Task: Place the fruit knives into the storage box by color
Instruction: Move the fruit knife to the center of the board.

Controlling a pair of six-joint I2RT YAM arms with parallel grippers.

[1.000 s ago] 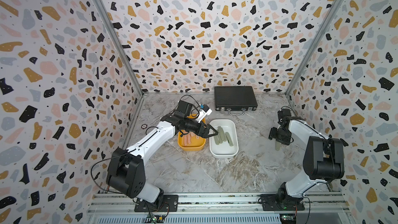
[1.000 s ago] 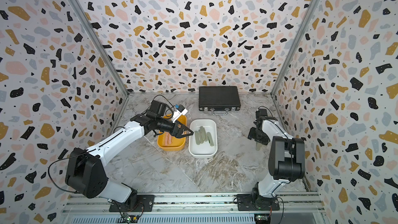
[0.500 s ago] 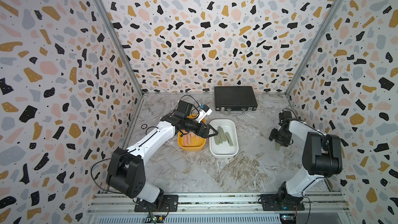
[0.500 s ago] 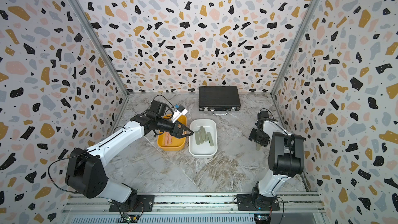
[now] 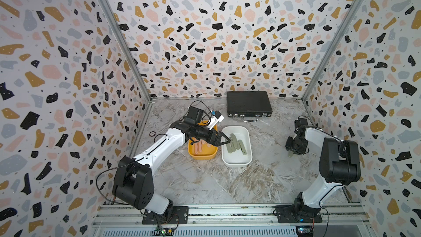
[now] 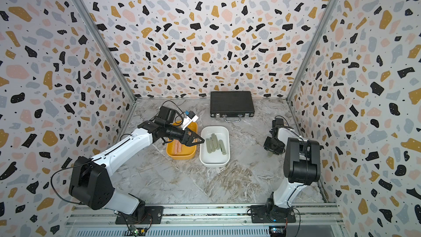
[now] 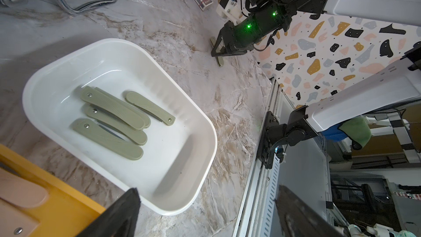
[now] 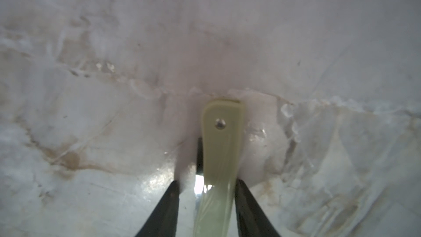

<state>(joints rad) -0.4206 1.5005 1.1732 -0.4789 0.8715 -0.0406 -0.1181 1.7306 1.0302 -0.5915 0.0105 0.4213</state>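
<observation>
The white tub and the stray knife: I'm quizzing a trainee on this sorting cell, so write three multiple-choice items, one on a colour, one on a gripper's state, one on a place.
1. What colour are the knives in the white tub?
A. Pink. B. Sage green. C. Black.

2. How does the left gripper stand?
A. Shut on a knife. B. Shut on the white tub's rim. C. Open and empty.

3. Where is the stray knife?
A. In the white tub. B. On the table, between the right gripper's fingers. C. In the left gripper.

Key:
1 B, every knife in that tub is green.
2 C, its wrist view shows the fingers wide apart with nothing between them.
3 B, the right wrist view shows it on the marble between the two fingers.
</observation>
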